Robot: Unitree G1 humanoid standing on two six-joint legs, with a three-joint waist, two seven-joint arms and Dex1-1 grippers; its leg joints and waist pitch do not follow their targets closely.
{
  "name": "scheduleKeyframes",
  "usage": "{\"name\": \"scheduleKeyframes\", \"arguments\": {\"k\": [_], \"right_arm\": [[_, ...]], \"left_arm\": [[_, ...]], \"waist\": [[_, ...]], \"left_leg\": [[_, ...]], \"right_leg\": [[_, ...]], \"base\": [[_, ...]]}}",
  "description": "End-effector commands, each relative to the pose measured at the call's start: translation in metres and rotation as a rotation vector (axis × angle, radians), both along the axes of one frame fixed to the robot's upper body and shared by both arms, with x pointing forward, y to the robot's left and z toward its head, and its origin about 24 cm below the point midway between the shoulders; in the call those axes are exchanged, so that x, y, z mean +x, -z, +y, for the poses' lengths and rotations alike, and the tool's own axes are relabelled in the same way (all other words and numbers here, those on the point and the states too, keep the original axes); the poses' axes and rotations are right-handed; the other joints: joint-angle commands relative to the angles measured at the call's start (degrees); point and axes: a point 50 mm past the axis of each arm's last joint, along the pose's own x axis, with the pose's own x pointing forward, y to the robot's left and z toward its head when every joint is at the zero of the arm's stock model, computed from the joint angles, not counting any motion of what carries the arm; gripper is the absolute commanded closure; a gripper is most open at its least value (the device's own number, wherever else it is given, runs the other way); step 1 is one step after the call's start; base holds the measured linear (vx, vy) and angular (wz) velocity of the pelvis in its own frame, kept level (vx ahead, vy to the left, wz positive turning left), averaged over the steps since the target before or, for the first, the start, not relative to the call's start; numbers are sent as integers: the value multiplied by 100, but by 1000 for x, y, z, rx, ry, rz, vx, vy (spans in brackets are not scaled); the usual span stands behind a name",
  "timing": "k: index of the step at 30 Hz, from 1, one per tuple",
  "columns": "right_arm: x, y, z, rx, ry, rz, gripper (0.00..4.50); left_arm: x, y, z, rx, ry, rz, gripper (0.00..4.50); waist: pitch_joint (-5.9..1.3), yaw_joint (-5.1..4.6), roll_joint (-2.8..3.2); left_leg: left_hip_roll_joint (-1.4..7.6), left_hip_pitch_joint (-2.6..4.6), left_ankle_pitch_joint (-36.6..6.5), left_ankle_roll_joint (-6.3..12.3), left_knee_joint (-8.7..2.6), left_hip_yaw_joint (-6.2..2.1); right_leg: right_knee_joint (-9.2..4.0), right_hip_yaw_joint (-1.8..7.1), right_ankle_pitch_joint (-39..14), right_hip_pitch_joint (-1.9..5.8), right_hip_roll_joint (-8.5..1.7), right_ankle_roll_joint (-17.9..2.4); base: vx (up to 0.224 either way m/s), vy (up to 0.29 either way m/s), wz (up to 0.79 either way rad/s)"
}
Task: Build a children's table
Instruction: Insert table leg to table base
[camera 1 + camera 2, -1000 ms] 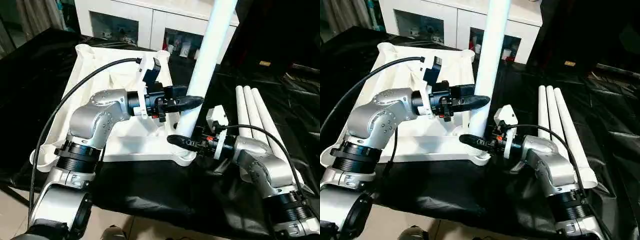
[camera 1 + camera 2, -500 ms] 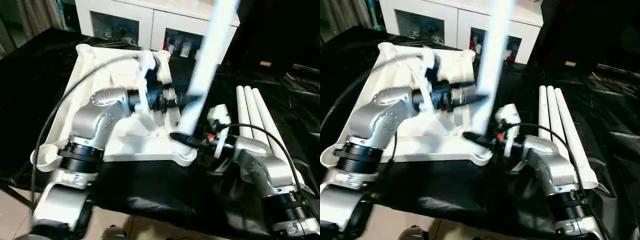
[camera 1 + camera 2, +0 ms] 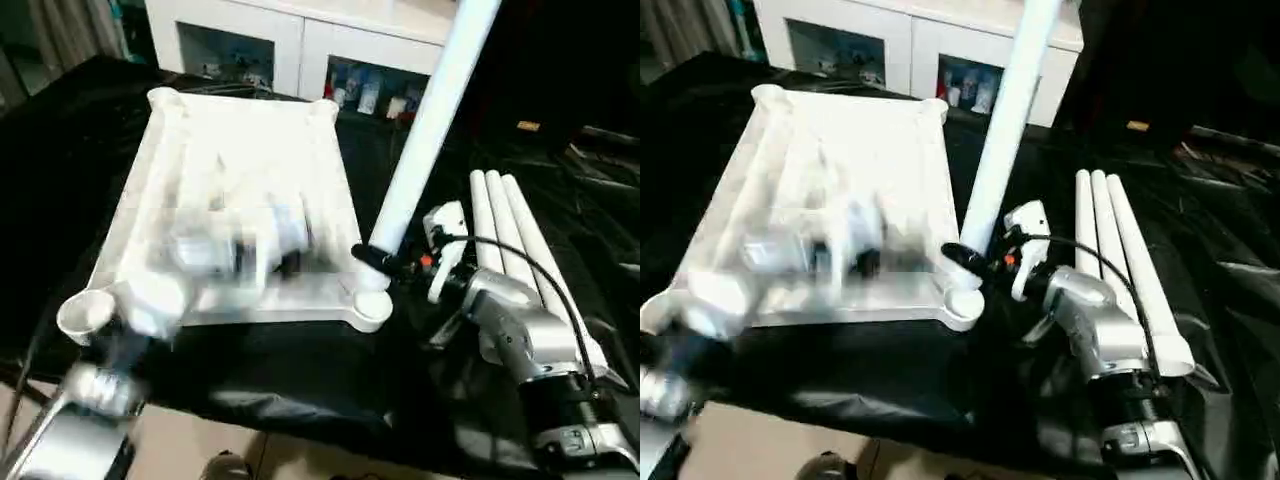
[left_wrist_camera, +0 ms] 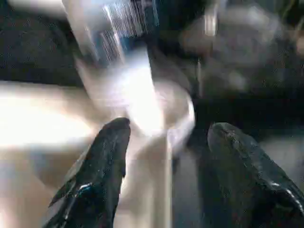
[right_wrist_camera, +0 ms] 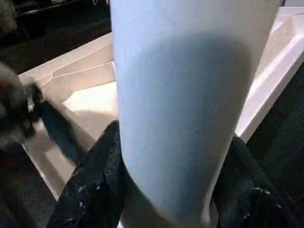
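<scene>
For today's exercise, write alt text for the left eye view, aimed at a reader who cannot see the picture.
The right gripper clasps the base of a tilted white table leg at the near right corner socket of the upside-down white tabletop. The left arm is a blur over the tabletop; three spare legs lie to the right on black cloth.

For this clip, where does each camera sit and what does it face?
Left eye, head: down on the tabletop; right gripper clamps the standing leg.
Right eye: same scene, beside it.
Left wrist: along open left gripper fingers at leg's socket.
Right wrist: fingers flank the leg.
All share that leg.
</scene>
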Motion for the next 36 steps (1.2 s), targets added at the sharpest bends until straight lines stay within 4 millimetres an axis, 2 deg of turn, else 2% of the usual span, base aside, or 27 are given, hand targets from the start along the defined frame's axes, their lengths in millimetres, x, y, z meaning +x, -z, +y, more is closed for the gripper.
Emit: {"name": "scheduleKeyframes", "arguments": {"k": [1,3,6,7,9,12,14,17,20,23,24,29,30,31,34,35,36], "right_arm": [[3,-5,-5,-12,15,-24,254],[1,-6,-5,-13,4,-25,254],[-1,-6,-4,-13,-18,-23,254],[-2,-6,-3,-13,-29,-23,254],[-3,-5,-2,-13,-36,-22,254],[-6,-4,-1,-20,-59,-18,254],[-7,-4,-1,-23,-65,-17,254],[-8,-3,-1,-24,-65,-14,254],[-9,-1,0,-33,-72,-10,254],[-9,0,0,-35,-74,-8,254],[-10,1,1,-41,-78,-6,254],[-10,3,1,-55,-79,-3,254],[-10,3,1,-55,-80,-2,254],[-10,3,1,-55,-80,-2,254],[-11,5,2,-60,-89,4,254],[-11,5,2,-60,-89,4,254],[-11,6,3,-61,-91,5,254]], "left_arm": [[2,-3,-5,26,14,-32,151],[-1,2,-5,46,14,-13,151],[-2,9,-2,85,28,-6,151],[2,11,0,112,15,-22,151],[5,12,1,120,-2,-34,188],[8,11,2,121,-19,-36,193],[9,10,3,130,-24,-41,232],[10,9,4,130,-28,-37,231],[9,8,4,135,-7,-34,275],[8,6,4,135,-1,-32,276],[7,6,5,146,15,-21,304],[4,7,5,164,43,-7,320],[3,8,6,171,50,-3,351],[3,8,6,171,50,-3,360],[1,11,7,202,65,1,357],[1,11,7,202,65,1,377],[1,12,8,205,62,0,377]], "waist": [[-505,-46,58],[-493,-42,59],[-490,-44,53],[-485,-47,71],[-492,-40,61],[-492,-38,79],[-485,-35,72],[-485,-38,72],[-487,-38,73],[-487,-37,73],[-489,-36,76],[-479,-39,80],[-483,-35,88],[-482,-35,84],[-486,-34,90],[-481,-37,87],[-484,-35,87]], "left_leg": [[228,103,-480,92,-382,-47],[225,88,-551,62,-384,-53],[216,86,-581,69,-383,-53],[216,86,-604,74,-385,-54],[213,87,-626,82,-381,-58],[222,87,-616,90,-384,-64],[219,79,-658,93,-384,-66],[218,86,-689,76,-383,-66],[223,87,-653,89,-384,-66],[219,84,-638,93,-383,-67],[223,88,-649,92,-385,-67],[219,88,-693,79,-388,-65],[223,90,-695,74,-388,-67],[224,90,-696,74,-388,-68],[231,95,-705,67,-391,-72],[230,90,-703,69,-393,-72],[229,90,-696,67,-390,-71]], "right_leg": [[-409,429,-675,357,-693,-707],[-423,425,-814,366,-706,-741],[-447,429,-975,363,-702,-678],[-457,428,-1007,356,-699,-653],[-464,429,-1032,363,-700,-610],[-449,422,-941,353,-703,-685],[-457,421,-967,357,-707,-697],[-466,420,-1056,352,-708,-691],[-456,420,-964,348,-706,-724],[-449,420,-933,348,-701,-739],[-450,419,-930,349,-708,-746],[-465,422,-1032,348,-712,-739],[-463,422,-1032,351,-717,-741],[-464,422,-1034,348,-713,-737],[-455,421,-1003,348,-715,-745],[-456,420,-992,349,-713,-746],[-456,424,-984,354,-719,-748]], "base": [[0,0,0],[0,0,0],[0,0,0],[0,0,0],[0,0,0],[0,0,0],[0,0,0],[0,0,0],[0,0,0],[0,0,0],[0,0,0],[0,0,0],[0,0,0],[0,0,0],[0,0,0],[0,0,0],[0,0,0]]}}
